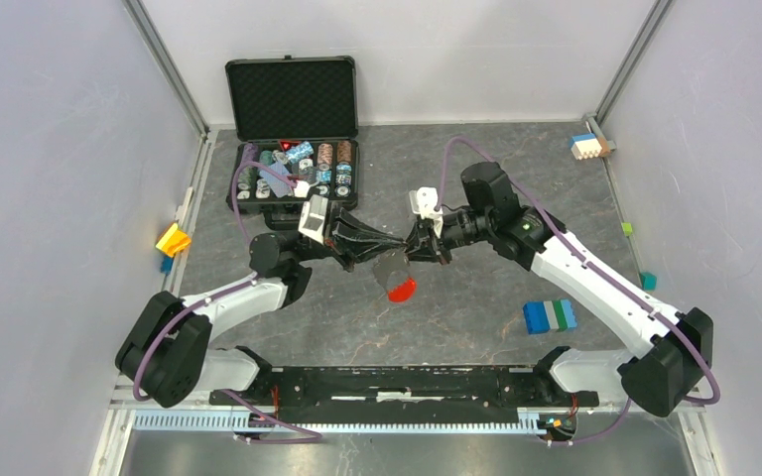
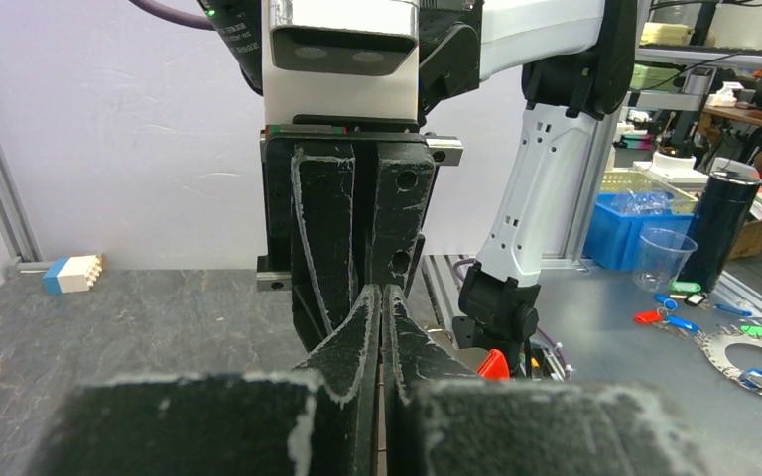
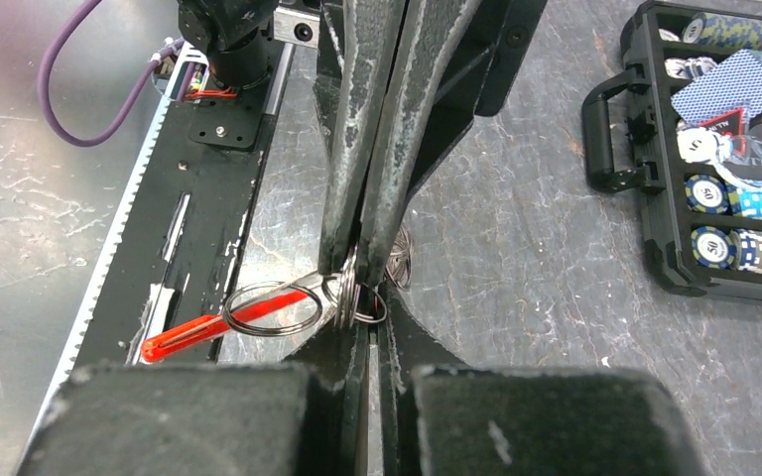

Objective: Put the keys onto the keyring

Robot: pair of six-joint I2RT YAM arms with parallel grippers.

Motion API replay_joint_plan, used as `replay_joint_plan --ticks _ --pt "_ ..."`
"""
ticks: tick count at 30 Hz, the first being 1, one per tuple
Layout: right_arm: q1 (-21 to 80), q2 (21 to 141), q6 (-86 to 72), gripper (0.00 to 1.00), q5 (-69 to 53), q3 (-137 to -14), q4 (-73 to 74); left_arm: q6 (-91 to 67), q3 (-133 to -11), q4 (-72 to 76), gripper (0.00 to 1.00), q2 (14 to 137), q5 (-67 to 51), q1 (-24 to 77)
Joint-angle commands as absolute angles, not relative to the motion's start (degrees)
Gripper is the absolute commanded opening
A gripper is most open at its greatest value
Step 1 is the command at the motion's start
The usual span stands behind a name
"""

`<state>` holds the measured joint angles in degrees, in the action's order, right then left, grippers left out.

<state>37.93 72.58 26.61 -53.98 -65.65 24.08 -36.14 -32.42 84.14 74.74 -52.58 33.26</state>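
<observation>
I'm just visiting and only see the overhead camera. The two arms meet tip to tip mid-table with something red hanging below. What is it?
Observer: The right wrist camera shows a keyring: stacked silvery rings with a flat red tag, pinched in the left end effector.
Operator: Is the other one holding it too?
Observer: The right end effector is shut, tips right at the rings; whether it grips them I cannot tell.
Operator: What's past the table?
Observer: The left wrist camera shows a clear cup, a blue bin and a dark bottle on a bench beyond.
</observation>
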Motion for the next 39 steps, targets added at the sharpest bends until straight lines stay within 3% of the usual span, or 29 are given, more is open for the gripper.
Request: replay_joint_plan --ticks 1,6,8,13,17,39 --pt "39.2 73.4 26.1 0.0 -54.9 -67.9 23.6 -35.5 -32.6 88.7 0.02 75.2 -52.6 34.0" --pt "39.7 73.7 26.1 0.01 -54.9 -68.7 23.8 -35.2 -32.6 88.7 0.02 75.5 -53.1 34.3" --pt "39.7 73.6 26.8 0.06 -54.6 -68.9 24.6 -35.1 -32.5 88.7 0.02 75.6 -53.3 34.3" --pt "38.1 71.4 28.7 0.37 -52.9 -69.5 26.9 -34.6 -32.2 88.7 0.02 75.1 -54.0 34.3" --pt "37.0 69.0 32.0 0.5 -51.8 -70.2 29.8 -34.7 -32.1 88.7 0.02 75.1 -53.9 34.3" --pt "36.2 67.0 28.7 0.33 -51.2 -70.9 27.8 -34.5 -32.1 87.6 0.02 76.3 -52.8 34.3"
